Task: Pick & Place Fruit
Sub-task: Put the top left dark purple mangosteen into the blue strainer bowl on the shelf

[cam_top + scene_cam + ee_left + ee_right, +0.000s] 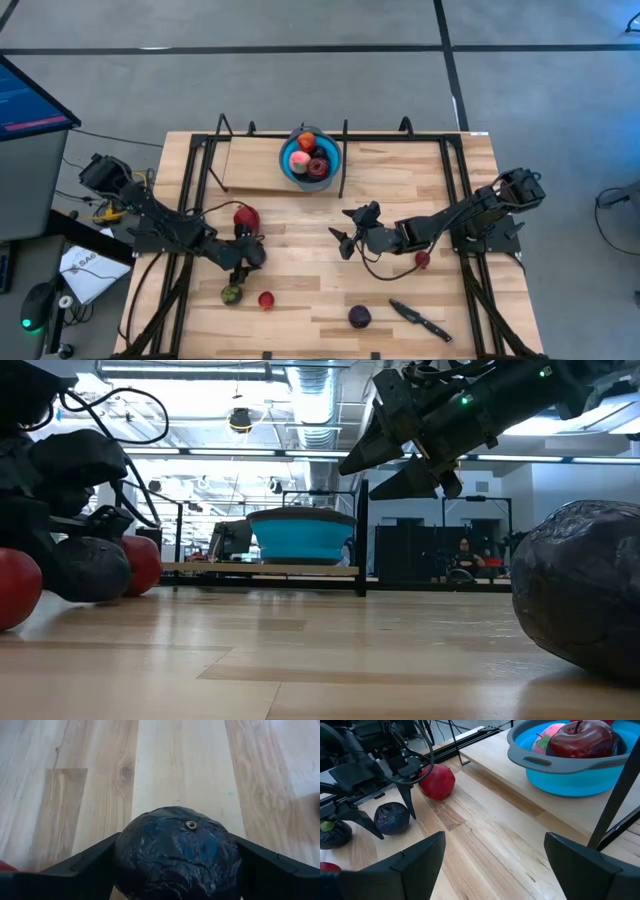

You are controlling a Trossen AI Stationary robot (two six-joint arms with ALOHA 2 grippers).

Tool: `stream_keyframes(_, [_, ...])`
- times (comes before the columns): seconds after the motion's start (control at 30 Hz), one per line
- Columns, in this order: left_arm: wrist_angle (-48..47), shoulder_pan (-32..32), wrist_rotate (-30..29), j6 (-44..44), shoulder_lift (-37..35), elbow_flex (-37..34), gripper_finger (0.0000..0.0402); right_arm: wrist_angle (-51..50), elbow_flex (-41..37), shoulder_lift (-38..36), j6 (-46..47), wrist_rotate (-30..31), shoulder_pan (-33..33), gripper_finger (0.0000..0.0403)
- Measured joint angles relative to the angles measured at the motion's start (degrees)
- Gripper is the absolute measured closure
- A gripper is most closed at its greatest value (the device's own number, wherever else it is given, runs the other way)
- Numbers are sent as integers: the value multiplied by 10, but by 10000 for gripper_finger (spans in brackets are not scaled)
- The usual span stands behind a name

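A pale wooden slat table (300,250) is seen from above; the left gripper (247,257) sits low at the table's left, its 2 dark fingers (85,865) closed around a dark purple wrinkled round fruit (177,852); a large red round fruit (437,781) lies just beside it; the right gripper (348,228) hovers over the middle, jaws spread wide, holding nothing; a round blue bowl with a grey rim (555,767) on a raised board holds a dark red apple (582,739) and a pink fruit (546,737); a black-handled knife (420,319) lies near the front edge.
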Motion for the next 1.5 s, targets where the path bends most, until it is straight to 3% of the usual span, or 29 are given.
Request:
stream_keyframes(0.17, [9,0,-5,1,0,0,75,0,0,0,0,0,0,70])
stream_keyframes(0.47, [133,25,-24,-2,0,28,98,0,0,0,5,0,-5,70])
stream_keyframes(0.67, [136,142,-19,48,0,105,93,1,0,0,5,0,-5,70])
stream_keyframes(0.93, [141,365,82,158,0,202,92,14,0,0,6,0,-5,70])
stream_keyframes(1.1, [145,475,145,195,1,214,92,14,0,0,6,0,-5,70])
stream_keyframes(1.23, [183,518,198,195,32,214,92,14,0,0,6,0,-5,70])
stream_keyframes(1.5, [237,526,186,196,113,214,92,15,0,0,12,0,-5,70])
